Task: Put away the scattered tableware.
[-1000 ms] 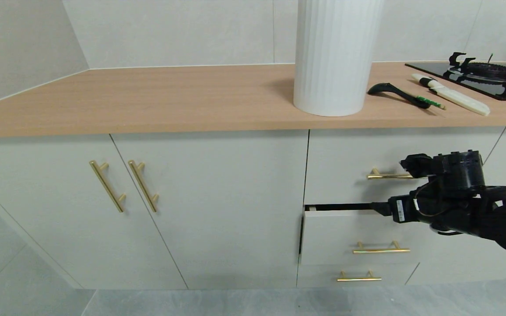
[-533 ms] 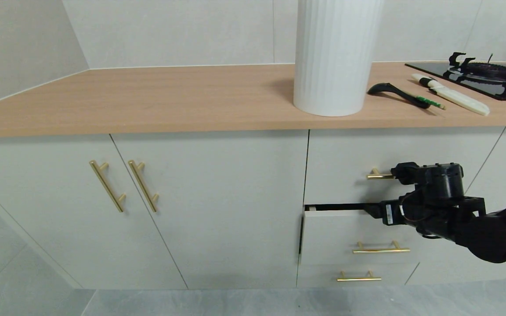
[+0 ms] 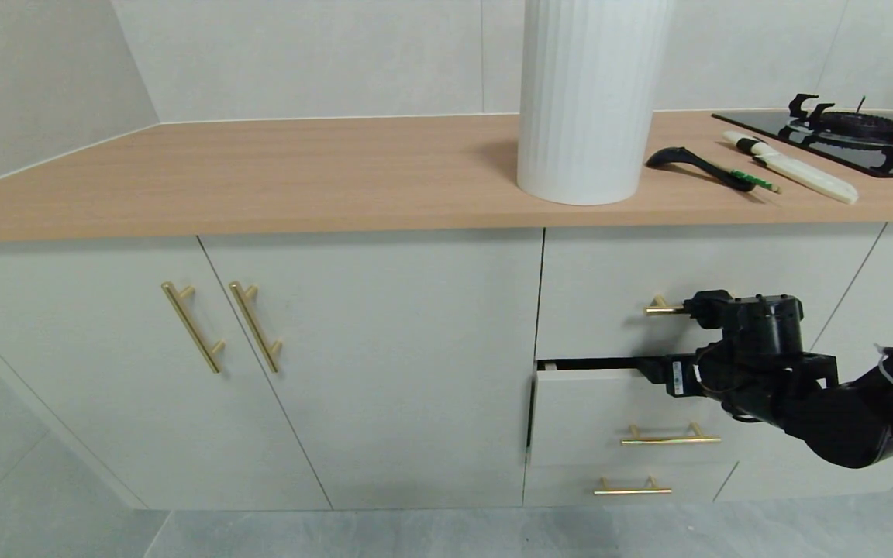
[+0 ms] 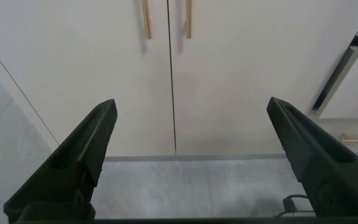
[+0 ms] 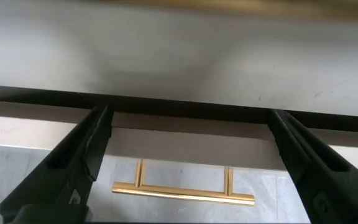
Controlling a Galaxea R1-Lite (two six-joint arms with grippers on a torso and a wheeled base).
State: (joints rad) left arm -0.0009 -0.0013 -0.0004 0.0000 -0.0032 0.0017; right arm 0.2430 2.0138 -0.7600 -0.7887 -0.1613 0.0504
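Gripper of right arm [image 5: 189,115], opened wide, is hovering at top edge of ajar drawer [image 3: 609,418]; I am advising a deeper hook, then straight pull

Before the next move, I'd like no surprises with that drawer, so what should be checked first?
1. Middle drawer ajar: ok, dark slit above its front.
2. Drawer open enough for tableware: not ok.
3. Right hand open, lined up with the slit: ok.
4. Right hand's contact with the drawer front: cannot tell.
5. Left hand open, away from the drawer: ok.
6. Black ladle and white knife on the countertop: ok.
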